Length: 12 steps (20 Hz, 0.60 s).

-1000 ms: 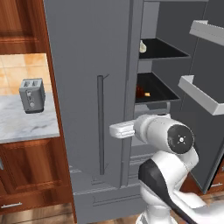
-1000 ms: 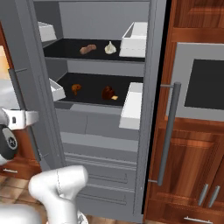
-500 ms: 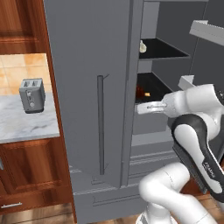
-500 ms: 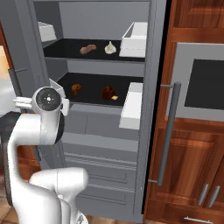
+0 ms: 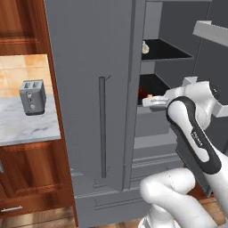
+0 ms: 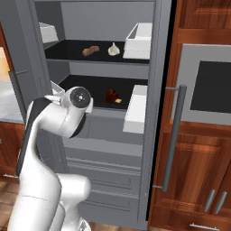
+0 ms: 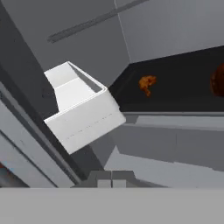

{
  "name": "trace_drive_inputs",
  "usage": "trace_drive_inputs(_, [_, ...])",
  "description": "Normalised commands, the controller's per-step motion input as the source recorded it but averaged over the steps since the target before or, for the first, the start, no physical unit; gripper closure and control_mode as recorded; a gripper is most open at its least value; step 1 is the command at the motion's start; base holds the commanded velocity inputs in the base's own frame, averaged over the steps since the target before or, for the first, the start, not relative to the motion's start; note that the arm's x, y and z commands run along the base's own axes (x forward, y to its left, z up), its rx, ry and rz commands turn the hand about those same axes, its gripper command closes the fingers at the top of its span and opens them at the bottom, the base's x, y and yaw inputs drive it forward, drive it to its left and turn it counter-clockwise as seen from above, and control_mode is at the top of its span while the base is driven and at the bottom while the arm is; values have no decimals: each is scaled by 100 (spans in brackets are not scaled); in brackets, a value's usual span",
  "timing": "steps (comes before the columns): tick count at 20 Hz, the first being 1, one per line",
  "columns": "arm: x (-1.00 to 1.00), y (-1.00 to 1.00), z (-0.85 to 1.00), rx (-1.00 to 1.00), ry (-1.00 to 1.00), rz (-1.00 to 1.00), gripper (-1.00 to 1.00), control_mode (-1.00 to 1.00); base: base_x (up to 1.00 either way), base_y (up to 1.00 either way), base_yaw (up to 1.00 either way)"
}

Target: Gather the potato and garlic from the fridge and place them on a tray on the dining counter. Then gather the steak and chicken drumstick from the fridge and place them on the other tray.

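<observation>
Two dark shelves are seen inside the open fridge [image 6: 155, 135] in the right base view. On the upper shelf [image 6: 67, 52] lie two things: one brown potato [image 6: 90, 50] and, just beside it to the right, one off-white garlic [image 6: 114, 48] with its pointed top up. They are close but do not touch. On the lower shelf [image 6: 90, 88] I count three things: one dark red-brown piece [image 6: 111, 95], one small orange bit [image 6: 118, 101] next to it, and one orange-brown piece at the left, now hidden behind my arm in the right base view. In the hand view one orange-brown piece [image 7: 147, 84] lies on a dark shelf and a second dark red one [image 7: 218, 80] is cut by the right edge.

Four white door bins show in the right base view: one upper left [image 6: 48, 32], one upper right [image 6: 139, 41] just beside the garlic, one lower right, and one lower left partly hidden behind the gripper. One white bin [image 7: 81, 105] is also near in the hand view, tilted in the picture.

One gripper [image 7: 110, 178] is there, and its two finger tips stand together with nothing between them. It is at the height of the lower shelf, at the fridge opening, well below the garlic. In the left base view the garlic [image 5: 144, 46] shows at the edge of the upper shelf, behind the door edge.

One long bar handle [image 5: 103, 127] runs down the grey door. One grey toaster [image 5: 32, 96] with two slots stands on the marble counter [image 5: 26, 127] to the left of the fridge.
</observation>
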Motion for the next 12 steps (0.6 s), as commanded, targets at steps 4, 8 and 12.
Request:
trace_drive_inputs(4, [100,-23,-16,0,8,2,100,-100,0,0,0])
trace_drive_inputs(8, [90,-12,-12,0,13,2,100,-100,0,0,0])
trace_drive_inputs(12, [61,0,-3,0,8,0,100,-100,0,0,0])
